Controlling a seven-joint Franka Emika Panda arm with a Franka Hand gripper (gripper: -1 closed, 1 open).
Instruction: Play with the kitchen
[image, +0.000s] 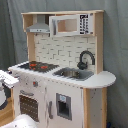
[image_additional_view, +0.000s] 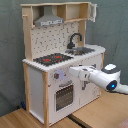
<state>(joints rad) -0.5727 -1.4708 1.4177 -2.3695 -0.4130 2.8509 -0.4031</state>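
The white arm (image_additional_view: 97, 77) reaches at the kitchen (image_additional_view: 60, 60) front beside the knobs (image_additional_view: 57, 76); finger state unclear, and a hard push could tip or shove it.

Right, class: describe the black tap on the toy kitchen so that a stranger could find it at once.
Start at the pale wood and white toy kitchen. On its worktop, the metal sink sits beside the black-and-red hob. The curved black tap stands behind the sink, the only tall arched thing there.

Support: pale wooden tabletop (image_additional_view: 30, 118), boards with visible seams, second exterior view. The kitchen (image_additional_view: 60, 65) stands directly on it, upright, in front of a grey-green curtain (image_additional_view: 10, 60).
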